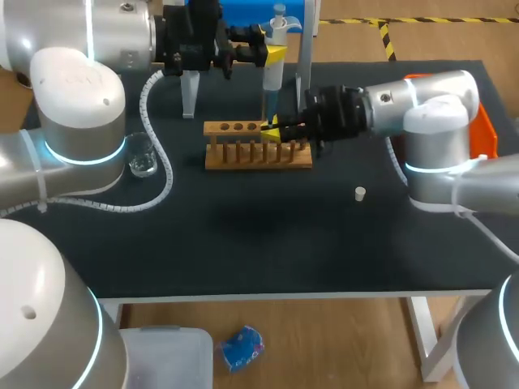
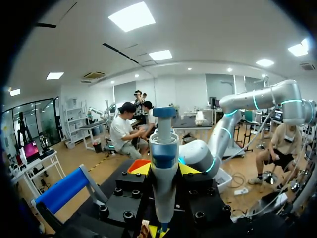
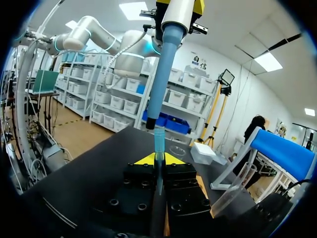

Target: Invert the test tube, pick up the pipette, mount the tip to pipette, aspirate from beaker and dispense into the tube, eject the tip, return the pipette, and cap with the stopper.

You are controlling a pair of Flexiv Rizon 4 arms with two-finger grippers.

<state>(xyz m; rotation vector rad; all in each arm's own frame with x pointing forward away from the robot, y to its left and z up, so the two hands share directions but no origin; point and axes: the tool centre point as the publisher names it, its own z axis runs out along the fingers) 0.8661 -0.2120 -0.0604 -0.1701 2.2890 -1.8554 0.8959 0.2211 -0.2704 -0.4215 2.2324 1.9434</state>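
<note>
My left gripper (image 1: 274, 55) (image 2: 163, 169) is shut on the white and blue pipette (image 1: 272, 73) (image 2: 163, 173), which hangs upright over the wooden rack (image 1: 258, 147). Its blue shaft (image 3: 161, 84) points down onto a thin blue pipette tip (image 3: 158, 146). My right gripper (image 1: 276, 130) (image 3: 158, 159) is shut on that tip at the rack's right half. A clear test tube (image 1: 189, 93) (image 3: 237, 193) stands in the rack. The glass beaker (image 1: 143, 156) sits left of the rack. The small white stopper (image 1: 360, 193) lies on the mat, right of the rack.
The pipette stand (image 1: 304, 49) with its blue top rises just behind the rack. An orange tray (image 1: 486, 121) sits at the table's right edge behind my right arm. The dark mat (image 1: 268, 243) in front of the rack is bare.
</note>
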